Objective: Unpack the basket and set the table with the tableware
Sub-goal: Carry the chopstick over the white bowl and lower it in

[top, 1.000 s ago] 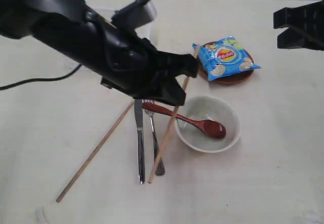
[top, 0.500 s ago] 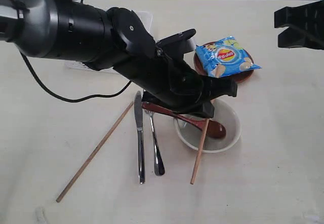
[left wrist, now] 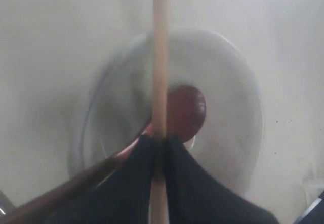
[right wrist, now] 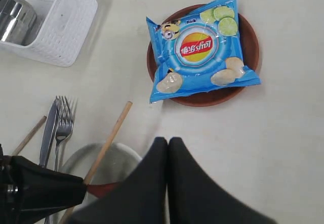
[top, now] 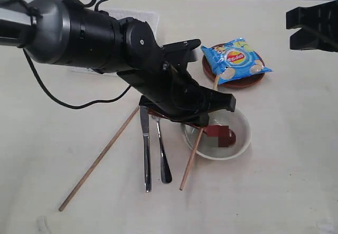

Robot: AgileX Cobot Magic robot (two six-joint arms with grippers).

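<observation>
A: State of the left gripper [left wrist: 161,144]?
B: Clamped on a chopstick [left wrist: 160,57]. The thin stick is pinched between both fingers and runs out past the tips and back behind them.
A: What's under those jaws?
B: The bowl [left wrist: 238,82], straight below. The spoon [left wrist: 185,110] lies in it, with its red head just past the fingertips and its handle running back beside the jaws. That view is blurred.
A: And the right gripper [right wrist: 168,143]?
B: Fingers pressed tight together, nothing between them. The plate [right wrist: 250,47], with the crisp bag [right wrist: 197,52] on it, sits on the table [right wrist: 283,148] just beyond the tips. The basket [right wrist: 61,27] is well off to one side, with the steel cup [right wrist: 15,16] inside.
A: Rest of the tableware?
B: The knife [top: 146,149] and fork [top: 162,157] lie side by side near the left jaws, on the side away from the bowl. The second chopstick [top: 99,160] is farther out the same way, flat on the table.
</observation>
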